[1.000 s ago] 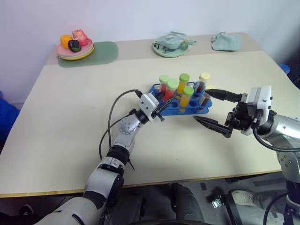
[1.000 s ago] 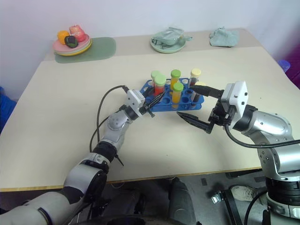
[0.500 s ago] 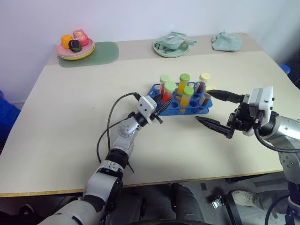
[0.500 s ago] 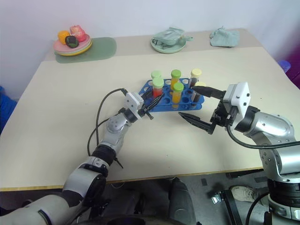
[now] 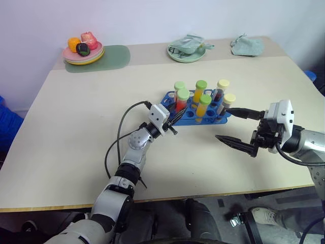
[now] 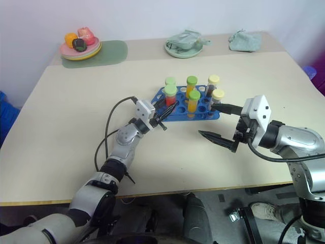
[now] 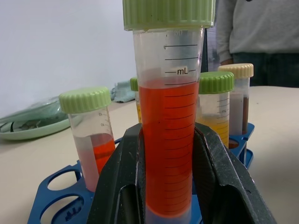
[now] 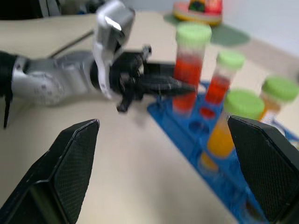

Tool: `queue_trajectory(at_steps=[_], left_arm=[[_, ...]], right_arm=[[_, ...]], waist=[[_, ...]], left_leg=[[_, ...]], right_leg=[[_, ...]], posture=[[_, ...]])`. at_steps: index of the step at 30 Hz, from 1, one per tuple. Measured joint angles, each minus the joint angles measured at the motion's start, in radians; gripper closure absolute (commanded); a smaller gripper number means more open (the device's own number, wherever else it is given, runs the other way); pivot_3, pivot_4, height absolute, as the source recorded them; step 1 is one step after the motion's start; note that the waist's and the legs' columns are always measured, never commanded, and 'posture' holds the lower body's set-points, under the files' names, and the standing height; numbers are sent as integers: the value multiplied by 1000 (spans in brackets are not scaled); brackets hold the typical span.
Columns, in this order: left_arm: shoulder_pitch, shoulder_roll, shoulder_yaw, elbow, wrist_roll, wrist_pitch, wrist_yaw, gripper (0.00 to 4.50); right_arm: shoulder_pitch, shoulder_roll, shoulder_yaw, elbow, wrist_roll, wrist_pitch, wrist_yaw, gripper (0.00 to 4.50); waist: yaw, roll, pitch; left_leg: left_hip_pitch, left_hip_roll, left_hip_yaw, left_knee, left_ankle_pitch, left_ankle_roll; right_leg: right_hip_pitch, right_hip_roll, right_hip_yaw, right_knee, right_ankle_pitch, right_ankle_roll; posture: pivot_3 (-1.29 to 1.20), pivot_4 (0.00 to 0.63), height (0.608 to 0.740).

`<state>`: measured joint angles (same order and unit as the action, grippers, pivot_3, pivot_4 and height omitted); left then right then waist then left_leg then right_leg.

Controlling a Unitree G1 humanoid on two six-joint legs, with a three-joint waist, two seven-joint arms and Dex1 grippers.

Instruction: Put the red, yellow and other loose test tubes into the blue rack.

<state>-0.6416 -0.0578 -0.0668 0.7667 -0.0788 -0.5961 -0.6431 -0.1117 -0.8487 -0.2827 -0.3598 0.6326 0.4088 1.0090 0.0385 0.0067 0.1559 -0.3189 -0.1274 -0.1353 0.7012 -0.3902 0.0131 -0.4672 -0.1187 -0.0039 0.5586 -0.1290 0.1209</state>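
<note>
The blue rack (image 5: 195, 108) sits flat on the table (image 5: 76, 127), a little beyond the table's middle, its long side running across the robot's front. Six capped tubes stand upright in or at it, long axes vertical and caps up: two with red liquid and light-green caps, two with yellow liquid and green caps, and two with dark brownish liquid and pale-yellow caps. The front red tube (image 7: 170, 140) stands at the rack's near left corner, and the left gripper (image 5: 173, 117) is clamped on its lower body, one black finger on each side of the red liquid, as the left wrist view shows; its cap rises well above the fingers. The second red tube (image 7: 93, 135) stands just behind it in the rack. The yellow tubes (image 5: 202, 105) stand near the rack's middle, and the dark tubes (image 5: 227, 103) are at the rack's right end, one behind the other. The right gripper (image 5: 236, 127) is off the rack's right front corner, apart from it, its two fingers spread wide with nothing between them and pointing left toward the rack. Several holes along the rack's near row stand free. The table in front of the rack and to its left is bare. Far behind the rack, along the table's back edge, are a plate of toy food (image 5: 83, 49) on a green mat, a pale-green dish (image 5: 186, 51) and a crumpled cloth (image 5: 247, 46).
</note>
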Motion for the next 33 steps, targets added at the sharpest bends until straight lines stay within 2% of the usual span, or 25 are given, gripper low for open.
queue_trajectory(at_steps=[11, 16, 23, 24, 28, 33], left_arm=[[1, -19, 16, -4, -45, 131, 28, 3763], [3, -4, 2, -10, -38, 135, 30, 3763], [19, 15, -11, -33, -30, 133, 3, 230], [25, 20, -12, -48, -30, 137, -1, 67], [69, 46, -22, -155, -33, 178, -10, 67], [207, 109, -41, -424, -67, 310, -38, 67]], right_arm=[[-14, 5, 1, 0, 0, -2, -3, 0], [-17, 6, 2, 0, -1, -4, -3, 0], [-25, 8, 3, 3, -7, -15, -3, 0], [-26, 8, 4, 5, -11, -18, -3, 0], [-33, 16, 10, 15, -22, -26, -1, 0], [-44, 24, 20, 48, -32, -49, 8, 0]], waist=[[1, 0, 0], [1, 0, 0], [1, 0, 0], [1, 0, 0], [2, 0, 0], [0, 0, 0]], left_leg=[[0, 0, 0, 0, 0, 0], [0, 0, 0, 0, 0, 0], [0, 0, 0, 0, 0, 0], [0, 0, 0, 0, 0, 0], [0, 0, 0, 0, 0, 0], [0, 1, 0, 0, 0, 0]], right_leg=[[0, 0, 0, 0, 0, 0], [0, 0, 0, 0, 0, 0], [0, 0, 0, 0, 0, 0], [0, 0, 0, 0, 0, 0], [0, 0, 0, 0, 0, 0], [0, 0, 0, 1, 0, 0]], posture=[[0, 150, 740], [0, 150, 740], [0, 150, 740], [0, 150, 740], [0, 150, 740], [0, 150, 740]])
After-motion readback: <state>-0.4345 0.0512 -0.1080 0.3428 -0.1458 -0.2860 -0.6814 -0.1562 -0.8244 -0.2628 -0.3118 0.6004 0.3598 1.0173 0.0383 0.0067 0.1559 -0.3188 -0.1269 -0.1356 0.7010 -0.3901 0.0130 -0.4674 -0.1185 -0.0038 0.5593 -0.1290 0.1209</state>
